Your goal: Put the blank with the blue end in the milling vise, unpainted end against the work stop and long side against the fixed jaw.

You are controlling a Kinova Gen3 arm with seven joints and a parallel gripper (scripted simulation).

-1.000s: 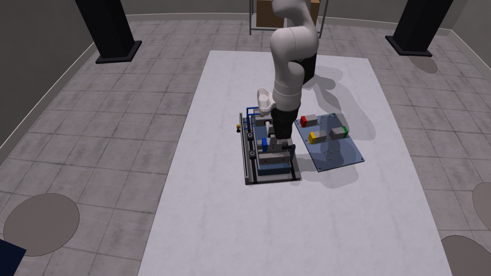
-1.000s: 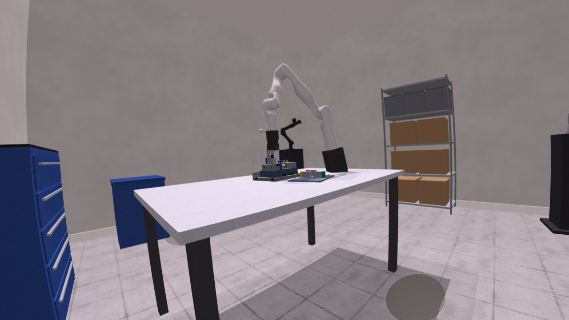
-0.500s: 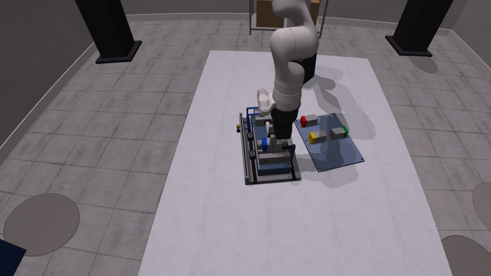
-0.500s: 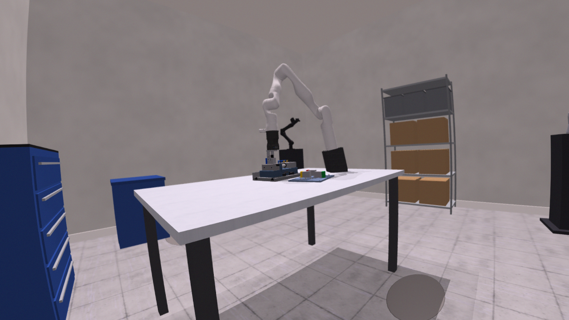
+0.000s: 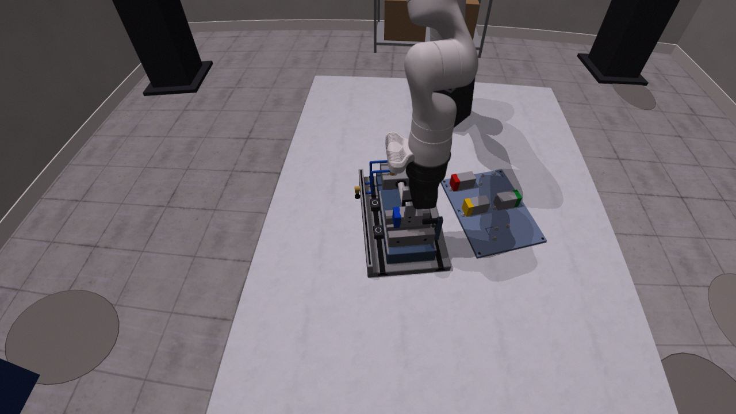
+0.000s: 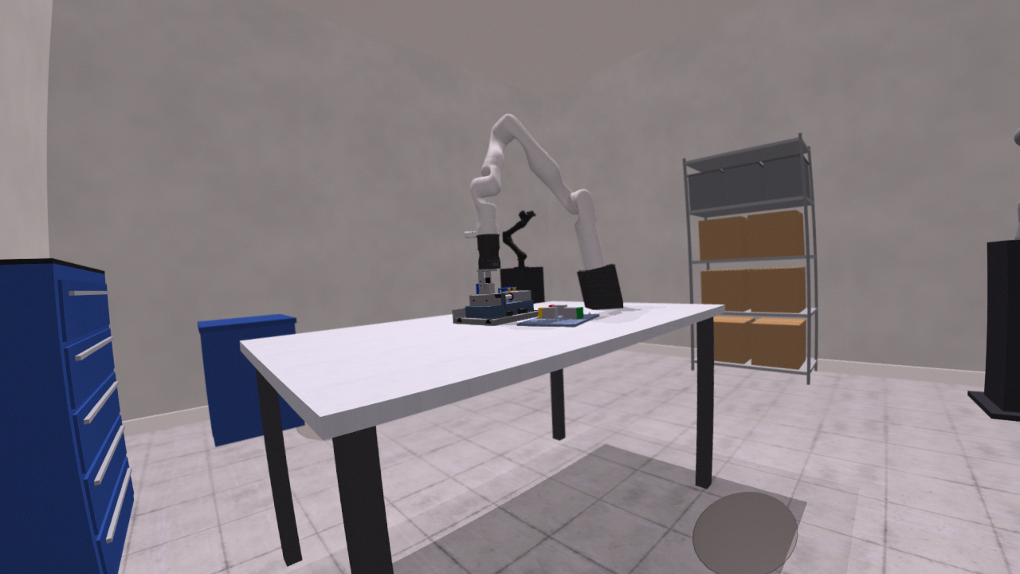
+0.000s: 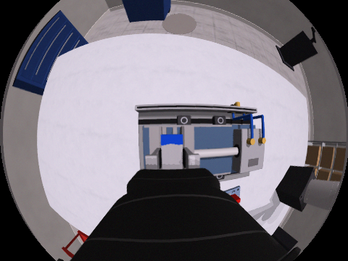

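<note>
The blue-ended blank (image 5: 397, 217) (image 7: 172, 149) sits clamped in my hand (image 5: 417, 216) (image 6: 486, 280) (image 7: 172, 154), above the vise (image 5: 410, 252) (image 6: 492, 310) (image 7: 214, 138). I should lower it level, easing its long flank toward the fixed jaw. Beneath my hand, grey blocky metal surrounds a smooth round rod (image 7: 217, 152).

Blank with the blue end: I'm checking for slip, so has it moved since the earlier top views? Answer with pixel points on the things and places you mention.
No, the blank with the blue end (image 5: 397, 217) (image 7: 172, 150) shows no visible shift against the milling vise (image 5: 410, 253) (image 7: 214, 138).
</note>
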